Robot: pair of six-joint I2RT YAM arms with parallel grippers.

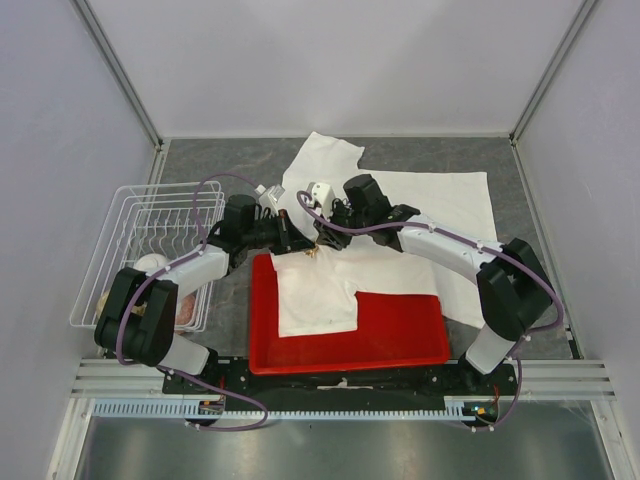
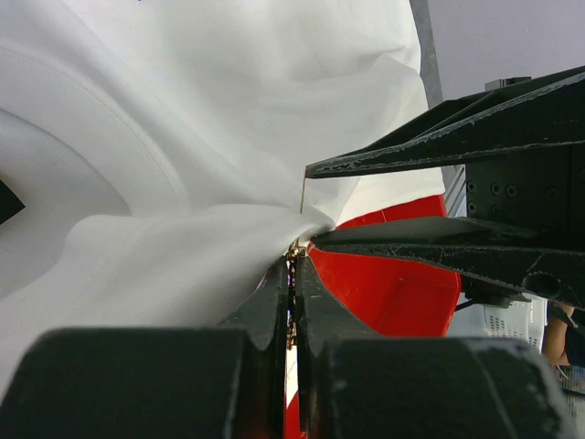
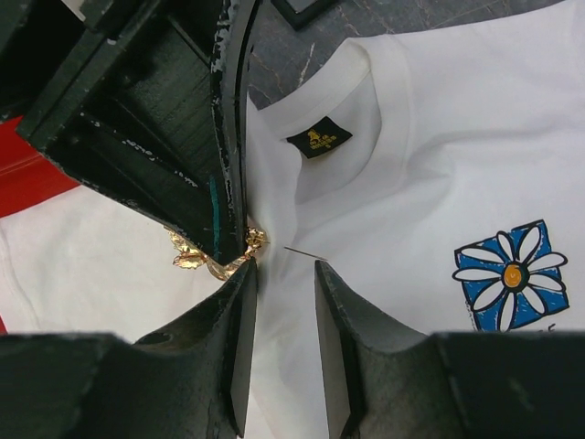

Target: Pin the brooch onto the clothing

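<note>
The white T-shirt lies over the red tray and the table, and its blue daisy print shows in the right wrist view. My left gripper is shut on the gold brooch just below the collar. The brooch also shows between the left jaws in the left wrist view. Its thin pin pokes out through a raised fold of shirt. My right gripper is open and straddles that fold, with one fingertip at the pin's point. Both right fingers show in the left wrist view.
A white wire rack holding pinkish items stands at the left. The shirt's black neck label sits above the fold. A black-edged object lies beyond the collar. Grey walls close in on three sides.
</note>
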